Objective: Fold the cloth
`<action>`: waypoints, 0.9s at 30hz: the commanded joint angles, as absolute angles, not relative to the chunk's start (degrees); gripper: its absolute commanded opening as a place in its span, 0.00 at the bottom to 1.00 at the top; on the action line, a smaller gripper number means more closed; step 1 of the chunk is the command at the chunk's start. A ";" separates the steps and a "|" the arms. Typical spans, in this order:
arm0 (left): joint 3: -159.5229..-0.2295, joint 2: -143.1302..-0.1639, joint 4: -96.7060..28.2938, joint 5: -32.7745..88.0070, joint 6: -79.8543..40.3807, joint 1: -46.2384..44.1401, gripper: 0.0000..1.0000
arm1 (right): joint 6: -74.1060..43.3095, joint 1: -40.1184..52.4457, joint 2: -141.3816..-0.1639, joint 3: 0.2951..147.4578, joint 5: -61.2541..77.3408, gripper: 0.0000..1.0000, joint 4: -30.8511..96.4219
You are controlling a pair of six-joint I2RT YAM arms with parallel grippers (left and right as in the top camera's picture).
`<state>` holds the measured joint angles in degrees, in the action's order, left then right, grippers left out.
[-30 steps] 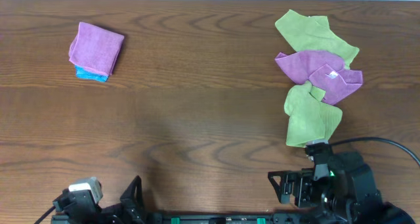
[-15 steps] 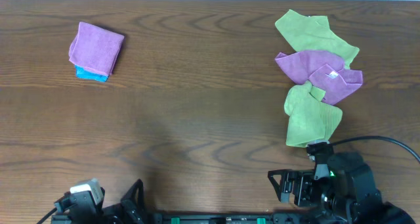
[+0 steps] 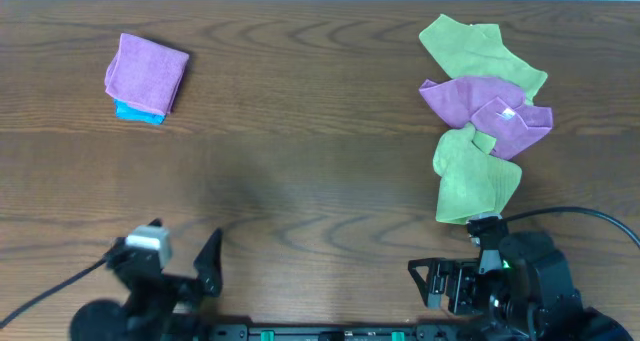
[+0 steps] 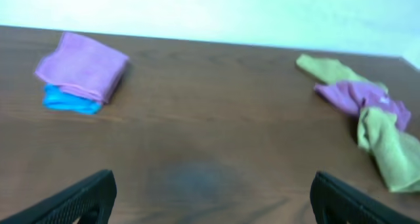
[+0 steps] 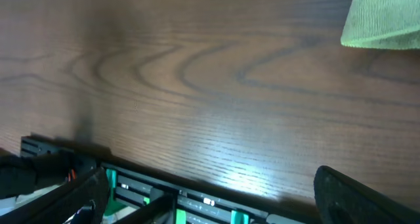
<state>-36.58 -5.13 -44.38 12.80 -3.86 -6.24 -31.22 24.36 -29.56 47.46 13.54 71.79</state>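
Note:
A heap of unfolded cloths lies at the right of the table: a green cloth (image 3: 480, 47) at the back, a purple cloth (image 3: 485, 101) in the middle, and a second green cloth (image 3: 472, 181) at the front. They also show at the right of the left wrist view (image 4: 387, 142). My left gripper (image 4: 210, 201) is open and empty, raised at the front left (image 3: 165, 271). My right gripper (image 5: 216, 201) is open and empty at the front right (image 3: 450, 286), just short of the front green cloth (image 5: 387, 17).
A folded purple cloth (image 3: 148, 71) lies on a folded blue cloth (image 3: 138, 112) at the back left. The wooden table's front edge (image 5: 197, 184) and the arm mounts run along the bottom.
My left arm has moved forward from the front edge into the table area. The right arm and the cloths have not moved.

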 commanded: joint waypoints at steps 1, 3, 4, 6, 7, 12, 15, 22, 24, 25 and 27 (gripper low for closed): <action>-29.52 -2.26 -39.59 10.11 -2.57 -8.08 0.96 | -31.90 24.84 -29.21 47.48 13.72 0.99 71.79; -25.36 -0.86 -36.23 10.13 -2.79 -8.38 0.95 | -31.90 24.84 -29.21 47.48 13.72 0.99 71.79; -23.27 -0.23 -34.50 10.15 -2.96 -8.38 0.95 | -31.90 24.84 -29.21 47.48 13.72 0.99 71.79; -20.05 -0.21 -31.86 10.13 -3.55 -8.34 0.95 | -31.90 24.84 -29.21 47.48 13.72 0.99 71.79; -18.48 -0.21 -30.48 10.13 -3.90 -8.27 0.95 | -31.90 24.84 -29.21 47.48 13.72 0.99 71.79; -13.37 -0.21 -26.50 9.74 -3.86 -8.27 0.95 | -31.90 24.84 -29.21 47.48 13.72 0.99 71.79; -10.55 -0.21 -25.19 9.37 -3.88 -8.27 0.95 | -31.90 24.84 -29.21 47.48 13.72 0.99 71.79; -6.92 -0.21 -23.68 9.17 -5.37 -8.27 0.95 | -31.90 24.84 -29.21 47.48 13.72 0.99 71.79; -6.92 -0.21 -23.70 8.97 -5.34 -8.27 0.95 | -31.90 24.84 -29.21 47.48 13.72 0.99 71.77; -6.92 -0.23 -23.70 8.99 -5.34 -8.27 0.96 | -31.90 24.84 -29.21 47.48 13.72 0.99 71.79; -6.92 -0.25 -23.70 9.02 -5.34 -8.27 0.95 | -31.90 24.84 -29.21 47.48 13.72 0.99 71.79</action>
